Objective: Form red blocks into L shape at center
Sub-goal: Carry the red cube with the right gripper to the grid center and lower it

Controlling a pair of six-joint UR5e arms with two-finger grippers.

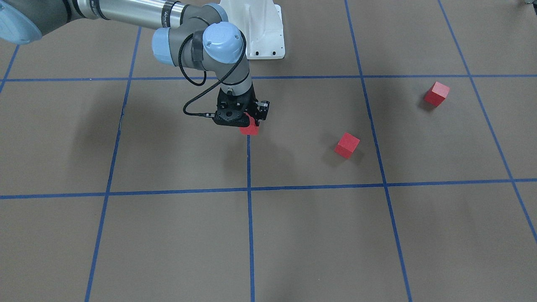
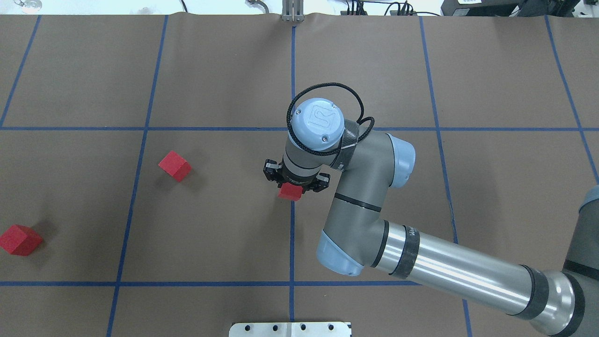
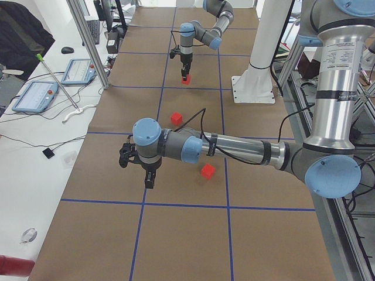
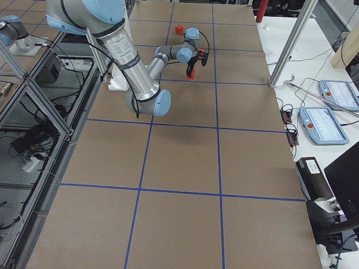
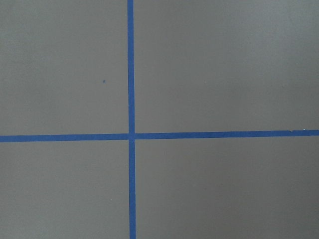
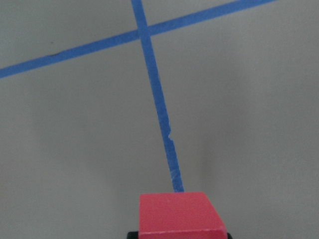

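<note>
Three red blocks are counted, on or over the brown tabletop (image 2: 224, 70). Block one (image 2: 290, 192) is pinched between the two fingers of the right hand (image 2: 296, 183), near frame centre in the overhead view, directly over the vertical blue tape line (image 2: 292, 234). Only part of it is seen past the hand. In the right wrist view the same block is seen at bottom centre, with the tape line running up from behind it to a crossing. Whether it touches the tabletop cannot be told. Block two (image 2: 174, 165) is lying loose left of centre, askew to the grid. Block three (image 2: 20, 239) is lying loose at the far left edge, also askew, well apart from block two. Two arms are counted. The right arm (image 2: 444, 267) is seen along the lower right. The left arm (image 3: 234, 149) is seen only in the left side view, stretched over the tabletop, with the left hand (image 3: 146, 172) pointed down. It is wide open. Only tabletop and one tape crossing are seen in the left wrist view.
</note>
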